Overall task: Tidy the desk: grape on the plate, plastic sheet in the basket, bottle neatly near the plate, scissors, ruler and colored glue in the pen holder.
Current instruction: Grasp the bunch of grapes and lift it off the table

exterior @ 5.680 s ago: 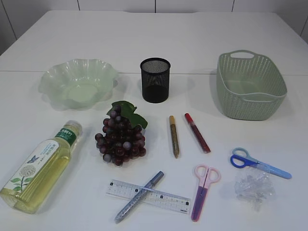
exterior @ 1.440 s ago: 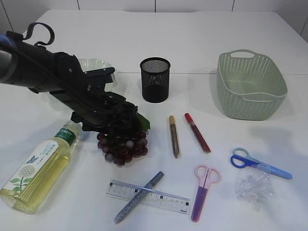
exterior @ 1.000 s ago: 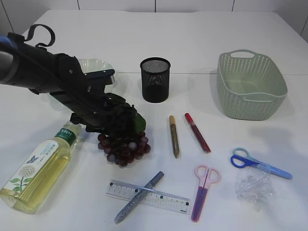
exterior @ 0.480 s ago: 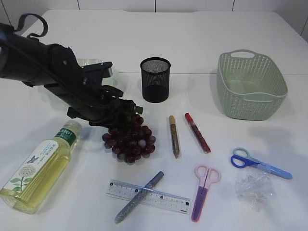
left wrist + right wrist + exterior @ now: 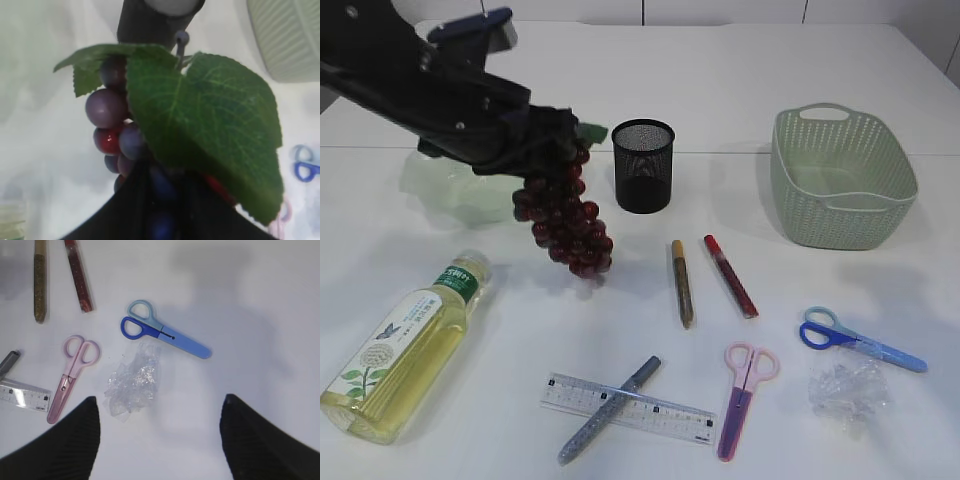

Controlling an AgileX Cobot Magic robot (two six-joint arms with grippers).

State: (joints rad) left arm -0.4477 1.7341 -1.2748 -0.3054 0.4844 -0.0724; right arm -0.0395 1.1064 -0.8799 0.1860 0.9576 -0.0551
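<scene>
Half a second earlier the grape bunch (image 5: 563, 212) still lay on the surface (image 5: 880, 60) near the bottle cap; now it hangs clear in the air, higher and nearer the far edge, between the green plate (image 5: 430, 185) and the black mesh pen holder (image 5: 642, 166). The left tool (image 5: 560, 132) has risen with it and now sits over the plate's right rim, pinching the bunch at its stem end. The leaf that lay on top earlier is now mostly hidden behind the tool in the exterior view.

The bunch stretches downward in a tapering cluster of dark red and purple berries. In the left wrist view a broad green serrated leaf (image 5: 210, 120) fills the middle, with purple and red berries beside and under it, and the dark tool fingers (image 5: 125, 210) close on the cluster from below.

The bottle (image 5: 400, 350) lies on its side at the near left corner, unmoved. The ruler (image 5: 670, 412), the glue sticks (image 5: 728, 275), the pink scissors (image 5: 742, 395), the blue scissors (image 5: 860, 340) and the crumpled plastic sheet (image 5: 845, 392) lie as before, and the basket (image 5: 840, 180) stands toward the far right.

The right tool (image 5: 160, 430) hovers over the plastic sheet with its fingers spread wide, holding nothing.
</scene>
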